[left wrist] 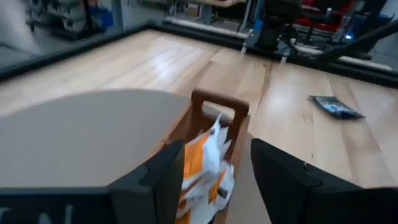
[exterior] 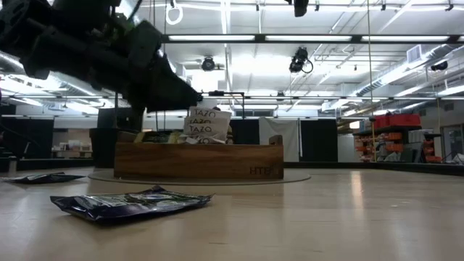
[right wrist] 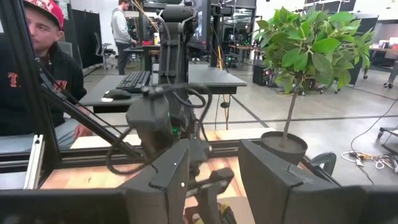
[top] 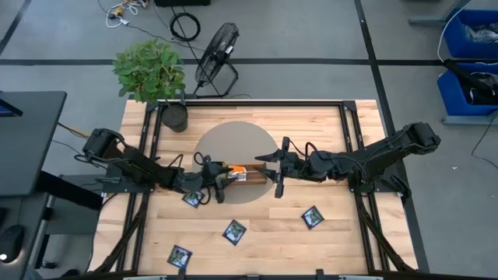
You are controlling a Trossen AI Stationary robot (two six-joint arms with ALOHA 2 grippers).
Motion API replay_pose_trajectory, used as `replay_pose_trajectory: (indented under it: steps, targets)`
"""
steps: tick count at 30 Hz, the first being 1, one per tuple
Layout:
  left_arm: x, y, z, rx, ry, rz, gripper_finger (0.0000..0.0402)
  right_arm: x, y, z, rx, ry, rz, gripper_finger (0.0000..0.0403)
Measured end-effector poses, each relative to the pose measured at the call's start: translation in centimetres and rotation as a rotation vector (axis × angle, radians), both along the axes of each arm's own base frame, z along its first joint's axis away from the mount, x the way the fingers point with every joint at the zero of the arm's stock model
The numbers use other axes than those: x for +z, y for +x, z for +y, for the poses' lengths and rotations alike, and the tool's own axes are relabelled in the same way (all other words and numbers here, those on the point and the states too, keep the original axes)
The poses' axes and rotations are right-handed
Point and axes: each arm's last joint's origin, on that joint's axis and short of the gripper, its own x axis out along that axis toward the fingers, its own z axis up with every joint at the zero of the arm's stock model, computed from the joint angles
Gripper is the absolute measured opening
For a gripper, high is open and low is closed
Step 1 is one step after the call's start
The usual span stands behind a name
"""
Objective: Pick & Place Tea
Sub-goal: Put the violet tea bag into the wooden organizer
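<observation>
The left claw [left wrist: 208, 180] hangs spread over the wooden tray [left wrist: 219, 102], with orange-and-white tea sachets [left wrist: 202, 171] heaped directly beneath it. They stand proud, so withdrawing could snag one. The right claw [top: 274, 167], empty, waits parted opposite.

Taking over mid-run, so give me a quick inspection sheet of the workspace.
Surface: wooden table with a grey round mat.
Job's things: orange-and-white sachets in the wooden tray; four dark sachets loose on the table.
Clutter: potted plant at a far corner.
Grippers: left gripper open over the tray; right gripper open at the tray's other end.
Cables: loose leads on the floor.
Surroundings: fan, blue bins, seated person.
</observation>
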Motion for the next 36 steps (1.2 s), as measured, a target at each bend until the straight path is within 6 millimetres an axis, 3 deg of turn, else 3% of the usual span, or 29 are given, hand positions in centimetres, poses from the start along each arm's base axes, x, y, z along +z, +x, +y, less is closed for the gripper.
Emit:
replay_pose_trajectory:
  steps: [10, 14, 19, 23, 26, 36]
  targets:
    - [3.3, -1.2, 0.5, 0.036, 0.116, -0.027, 0.0197, -1.0, -0.1, -0.1, -0.029, 0.006, 0.101, 0.0146]
    - [4.1, -2.0, 0.2, 0.017, 0.119, -0.011, 0.0197, -3.2, -0.7, -0.2, -0.049, 0.116, 0.313, 0.0146]
    - [3.8, -2.5, -0.4, -0.009, 0.108, 0.035, 0.0197, -6.5, -3.3, 0.6, -0.063, 0.359, 0.71, 0.0146]
    - [3.7, -2.7, -0.9, -0.029, 0.09, 0.034, 0.0197, -8.0, -5.8, 2.0, -0.055, 0.571, 1.007, 0.0146]
    - [3.6, -2.8, -1.4, -0.05, 0.093, 0.038, 0.0197, -8.5, -6.9, 3.7, -0.006, 0.671, 1.127, 0.0146]
    - [3.3, -3.1, -1.9, -0.068, 0.074, 0.063, 0.0197, -9.7, -10.2, 8.3, -0.068, 0.535, 1.187, 0.0137]
